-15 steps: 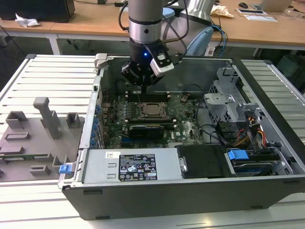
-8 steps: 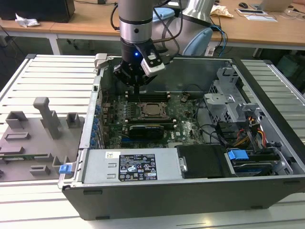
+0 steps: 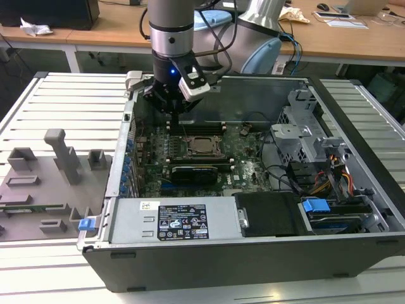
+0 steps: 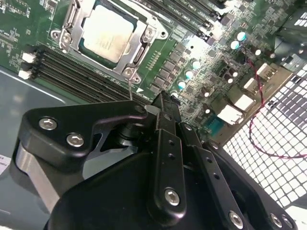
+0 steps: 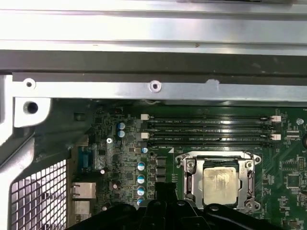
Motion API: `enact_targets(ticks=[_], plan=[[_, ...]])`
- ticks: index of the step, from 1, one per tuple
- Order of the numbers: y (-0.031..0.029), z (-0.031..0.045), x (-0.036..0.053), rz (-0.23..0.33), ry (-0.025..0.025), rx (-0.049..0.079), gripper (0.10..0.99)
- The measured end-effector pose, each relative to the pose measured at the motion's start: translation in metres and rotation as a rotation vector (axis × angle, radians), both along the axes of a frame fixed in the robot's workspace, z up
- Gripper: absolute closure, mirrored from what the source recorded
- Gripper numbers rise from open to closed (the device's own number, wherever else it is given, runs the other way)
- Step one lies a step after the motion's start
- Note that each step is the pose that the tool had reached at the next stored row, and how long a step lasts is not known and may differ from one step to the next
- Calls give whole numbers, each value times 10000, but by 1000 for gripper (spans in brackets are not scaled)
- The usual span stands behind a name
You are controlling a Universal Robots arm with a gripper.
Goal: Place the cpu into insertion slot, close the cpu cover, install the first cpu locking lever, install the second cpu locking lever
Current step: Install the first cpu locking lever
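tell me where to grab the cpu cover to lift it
The cpu cover lies flat, framing the cpu, so nothing stands up to pinch. Probably best to come from straight above and catch one thin outer rail by its edge, keeping off the chip's bare top in the window.

Green board (image 5: pixel 124 158); cpu (image 4: pixel 106 32) top silvery-beige, mottled; cover (image 4: pixel 140 48) round it bright silver. Black memory slots (image 5: pixel 211 128) with white latches (image 5: pixel 145 116). Teal-topped capacitors (image 5: pixel 141 178). Matte black gripper (image 4: pixel 164 101), silver screws (image 4: pixel 48 124). Dark grey case (image 3: pixel 253 259), rear grille (image 4: pixel 283 143) a square grid. Pale grey slatted table (image 3: pixel 63 95). Plain grey fixture (image 3: pixel 38 183), one blue clip (image 3: pixel 87 223).
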State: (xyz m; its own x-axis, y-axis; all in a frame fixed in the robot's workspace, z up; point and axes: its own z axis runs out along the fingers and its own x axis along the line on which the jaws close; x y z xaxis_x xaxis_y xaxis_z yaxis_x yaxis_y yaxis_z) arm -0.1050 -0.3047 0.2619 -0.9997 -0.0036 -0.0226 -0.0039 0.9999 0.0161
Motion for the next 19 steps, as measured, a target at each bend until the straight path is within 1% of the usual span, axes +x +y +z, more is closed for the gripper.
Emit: enact_targets(ticks=[5, 11, 15, 19], plan=[[76, -12, -6, 0, 1, 0, 980], [114, -24, -14, 0, 0, 0, 980], [151, -25, -14, 0, 0, -1, 980], [155, -26, -8, 0, 1, -3, 980]])
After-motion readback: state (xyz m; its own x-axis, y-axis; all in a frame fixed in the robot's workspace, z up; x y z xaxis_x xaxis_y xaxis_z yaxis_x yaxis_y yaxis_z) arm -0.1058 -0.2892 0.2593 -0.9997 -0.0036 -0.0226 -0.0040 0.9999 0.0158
